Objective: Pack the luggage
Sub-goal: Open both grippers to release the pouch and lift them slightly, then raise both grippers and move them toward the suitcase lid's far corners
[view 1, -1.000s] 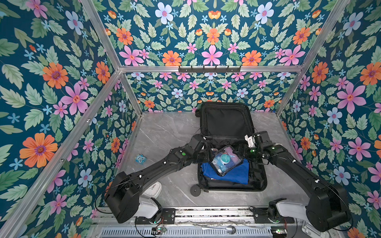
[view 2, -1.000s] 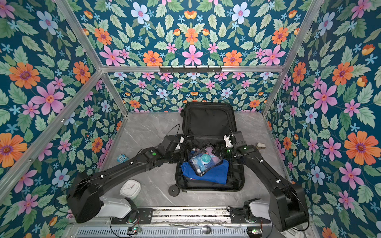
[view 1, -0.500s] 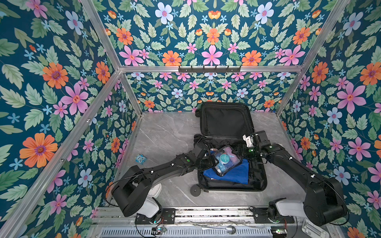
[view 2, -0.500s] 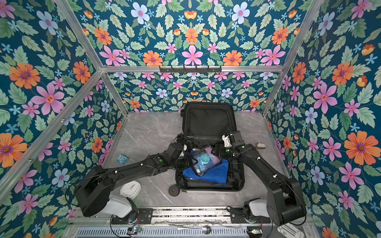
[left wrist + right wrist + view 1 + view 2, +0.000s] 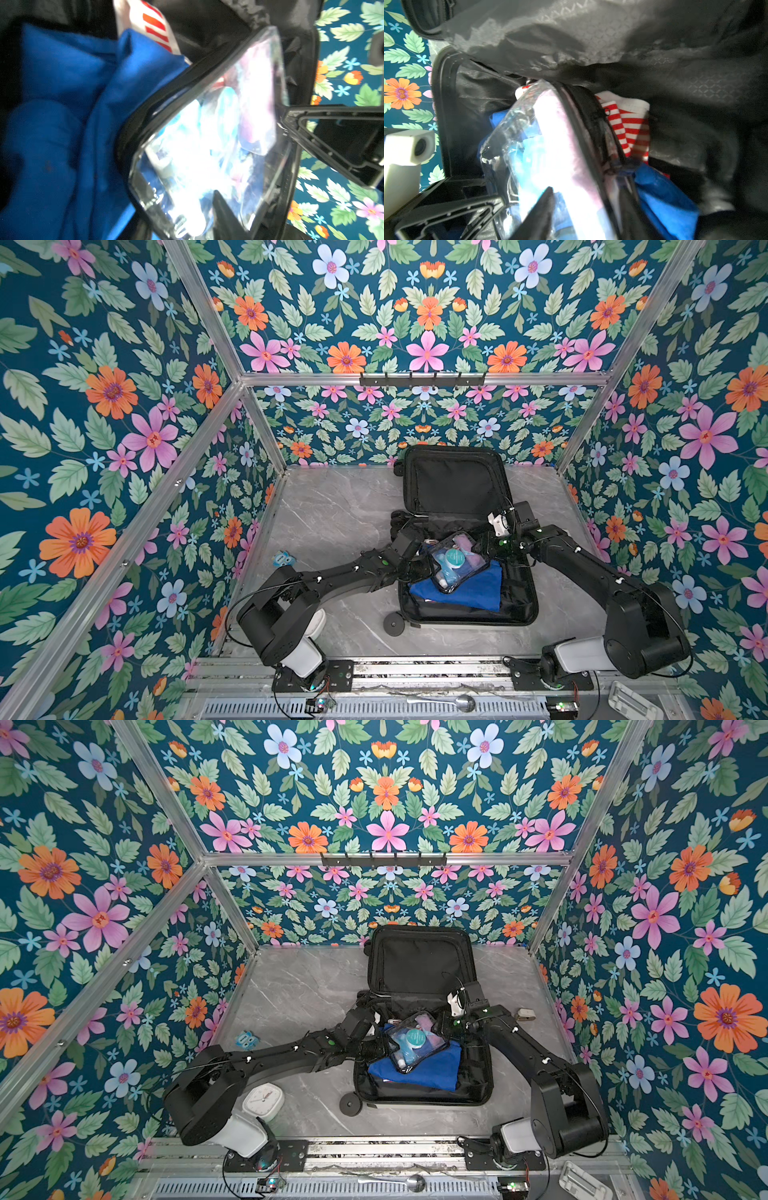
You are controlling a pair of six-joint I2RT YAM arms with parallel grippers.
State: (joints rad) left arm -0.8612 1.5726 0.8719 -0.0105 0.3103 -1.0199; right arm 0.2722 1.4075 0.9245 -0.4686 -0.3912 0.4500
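Black arms (image 5: pixel 349 572) low in luggage (image 5: pixel 453 477), left claw (image 5: pixel 247 160), right claw (image 5: pixel 525 197) both closing on pouch (image 5: pixel 455 562)

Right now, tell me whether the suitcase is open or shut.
Open: the luggage has its lid swung back, lining bare; blue cloth and clear pouch sit inside.

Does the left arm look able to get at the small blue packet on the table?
Probably yes: the blue packet lies uncovered on bare table beside that arm, but the left gripper must first leave the clear pouch in the suitcase.
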